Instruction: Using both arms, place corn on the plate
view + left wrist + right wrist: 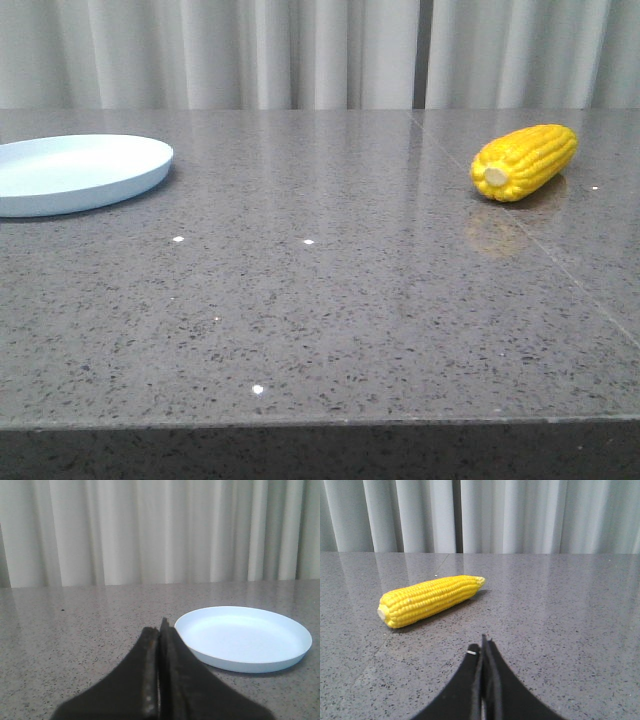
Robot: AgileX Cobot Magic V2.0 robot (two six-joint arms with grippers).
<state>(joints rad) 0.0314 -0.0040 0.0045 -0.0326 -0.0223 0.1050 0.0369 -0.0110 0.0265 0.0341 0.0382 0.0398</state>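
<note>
The yellow corn [525, 161] lies on its side at the back right of the grey stone table, its cream stub end towards me. It also shows in the right wrist view [427, 600]. The pale blue-white plate [75, 172] sits empty at the back left, and shows in the left wrist view [245, 638]. My left gripper [159, 630] is shut and empty, just short of the plate's near rim. My right gripper [482, 647] is shut and empty, some way short of the corn. Neither gripper shows in the front view.
The speckled grey table [320, 310] has a seam line [540, 250] running under the corn towards the right. Pale curtains [300, 50] hang behind the table's far edge. The table's front edge [320, 425] runs across the bottom.
</note>
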